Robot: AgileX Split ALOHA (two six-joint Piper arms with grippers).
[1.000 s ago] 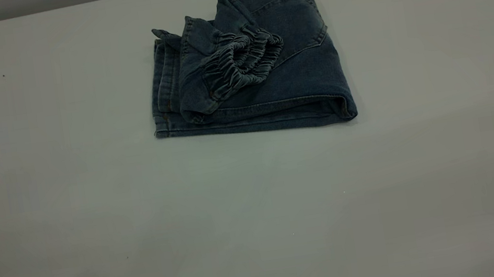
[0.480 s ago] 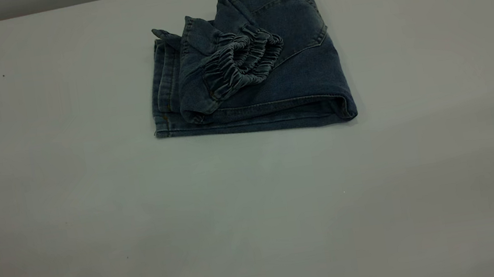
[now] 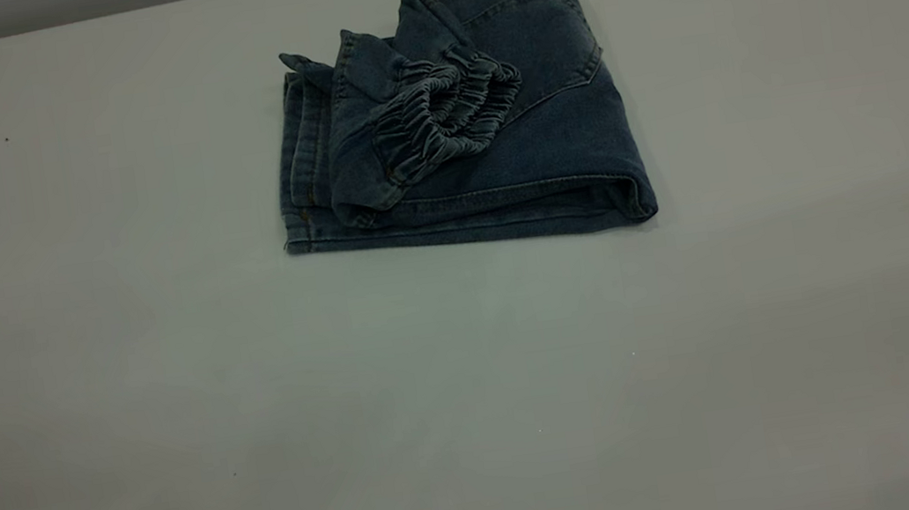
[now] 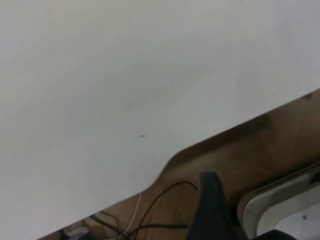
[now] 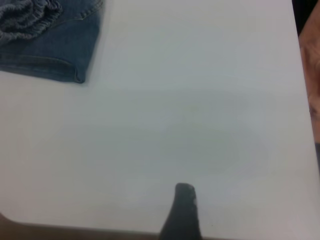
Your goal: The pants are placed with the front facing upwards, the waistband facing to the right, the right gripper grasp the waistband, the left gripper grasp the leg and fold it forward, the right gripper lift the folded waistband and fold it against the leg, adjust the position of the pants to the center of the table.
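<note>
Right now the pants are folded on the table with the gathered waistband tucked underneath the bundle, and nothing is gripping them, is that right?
Not quite. The exterior view shows the waistband lying on top of the folded pants, not underneath. The rest holds: they rest on the table with nothing gripping them.

Pants (image 3: 543,127): blue denim cloth, matt, woven and slightly rough, faded paler on the flat panel, tan stitching along seams. Waistband (image 3: 444,118): same denim, puckered into tight ruched folds. Tabletop (image 3: 474,394): smooth, matt pale grey-white, plain apart from a few tiny specks. Left wrist view: brown wood-look floor (image 4: 240,160) past the tabletop edge, thin dark cables (image 4: 160,200) with a slight sheen.
</note>
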